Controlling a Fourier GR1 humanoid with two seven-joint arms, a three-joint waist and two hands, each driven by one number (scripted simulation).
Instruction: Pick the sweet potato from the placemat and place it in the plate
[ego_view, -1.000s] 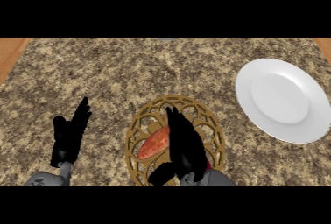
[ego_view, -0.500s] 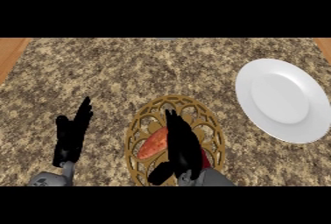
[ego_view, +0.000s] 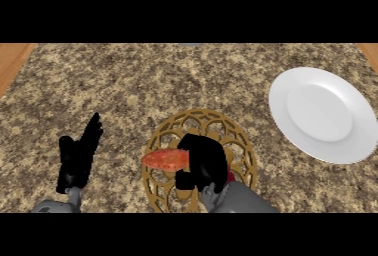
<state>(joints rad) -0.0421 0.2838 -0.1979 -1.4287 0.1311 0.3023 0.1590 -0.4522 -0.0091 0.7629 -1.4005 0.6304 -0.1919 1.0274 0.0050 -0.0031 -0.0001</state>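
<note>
White plate (ego_view: 325, 114) bare; right hand (ego_view: 203, 162) curled round sweet potato (ego_view: 165, 159) on placemat (ego_view: 198, 122); left hand (ego_view: 77, 156) open.

Speckled stone counter (ego_view: 148, 85), glossy white plate (ego_view: 325, 115), golden openwork placemat (ego_view: 221, 125).

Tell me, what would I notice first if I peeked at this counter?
Probably the big white plate at the right, bright against the speckled counter. Next, the orange sweet potato on the golden round placemat near the bottom middle, with the black right hand curled round it. The left hand rests open at the lower left.
</note>
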